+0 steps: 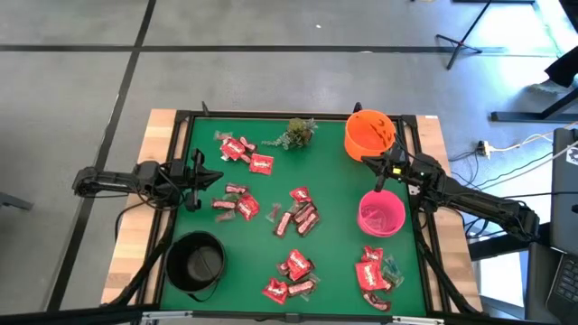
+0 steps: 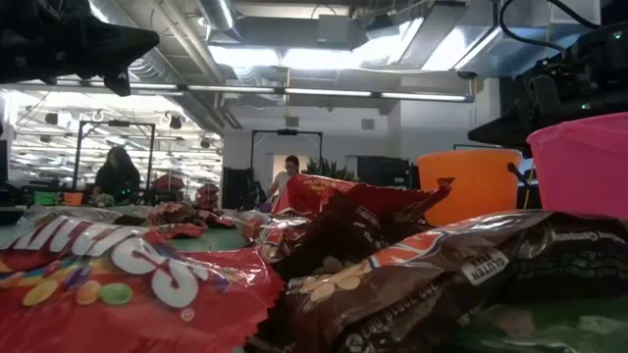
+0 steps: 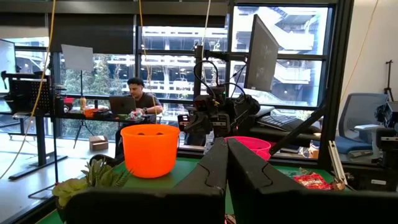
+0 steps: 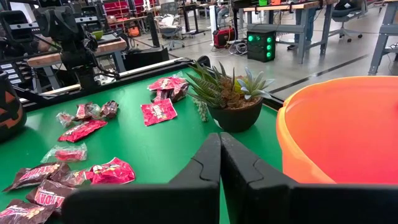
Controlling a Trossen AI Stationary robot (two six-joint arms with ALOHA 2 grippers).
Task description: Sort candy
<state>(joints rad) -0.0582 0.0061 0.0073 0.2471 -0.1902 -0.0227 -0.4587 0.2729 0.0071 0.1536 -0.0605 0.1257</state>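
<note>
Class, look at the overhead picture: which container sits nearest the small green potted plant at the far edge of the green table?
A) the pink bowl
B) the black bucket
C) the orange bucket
C: the orange plastic bucket stands just beside the small green potted plant, while the other two containers sit farther down the table.

Glossy, crinkled foil-like wrappers cover the candy. The mat is matt green, cloth-like, on a pale wooden table. At two o'clock, a smooth orange plastic bowl; near four, a translucent pink plastic bowl; at seven, a matt black bowl.
</note>
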